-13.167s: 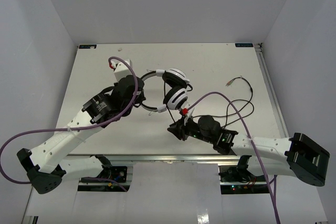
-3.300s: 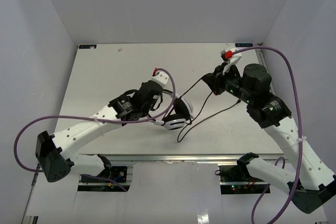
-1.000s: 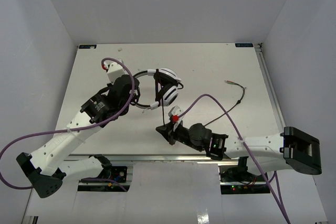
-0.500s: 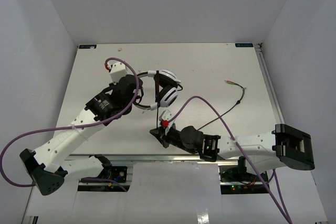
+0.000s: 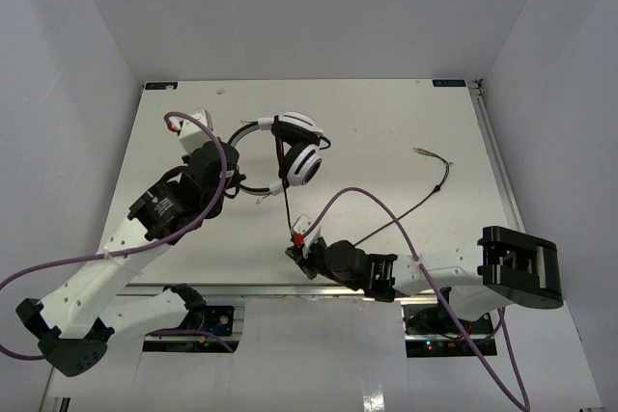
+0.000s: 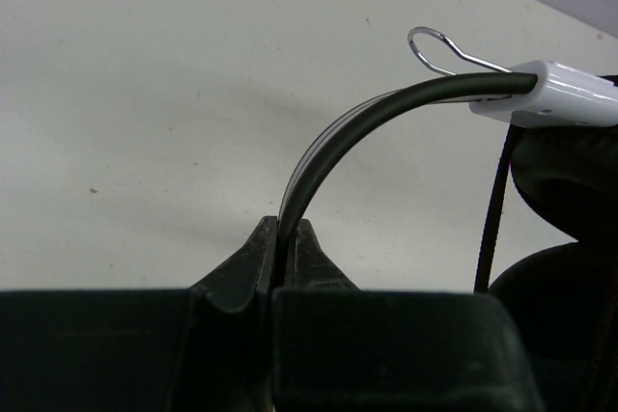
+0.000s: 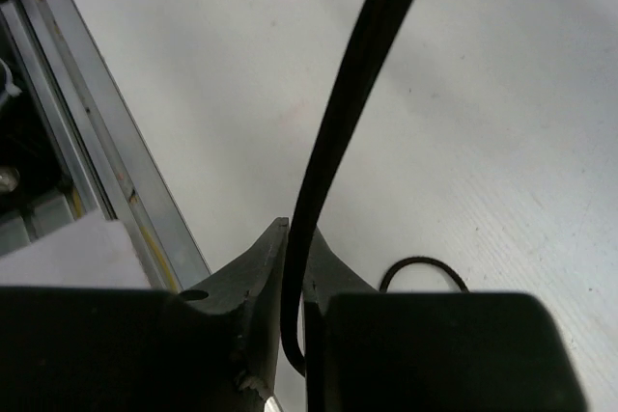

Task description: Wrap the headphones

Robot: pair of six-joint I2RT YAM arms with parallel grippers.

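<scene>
The white headphones (image 5: 301,163) with black ear cushions are held up over the middle of the table. My left gripper (image 5: 235,163) is shut on the thin headband (image 6: 386,108), which rises from between its jaws (image 6: 285,229) to the white slider (image 6: 560,94). The black cord (image 5: 286,195) runs taut from the ear cups down to my right gripper (image 5: 294,250) near the table's front edge. In the right wrist view that gripper (image 7: 295,233) is shut on the cord (image 7: 357,84), which passes between the jaws. The rest of the cord trails right to the jack plug (image 5: 418,151).
A metal rail (image 7: 87,113) borders the table's near edge just beside my right gripper. Purple arm cables (image 5: 386,214) arc over both arms. A slack loop of cord (image 7: 420,262) lies on the table by the right fingers. White walls enclose the table on three sides.
My right gripper has slid left and toward the near edge, drawing the cord straight. My left arm has carried the headphones a little farther back and to the left.
</scene>
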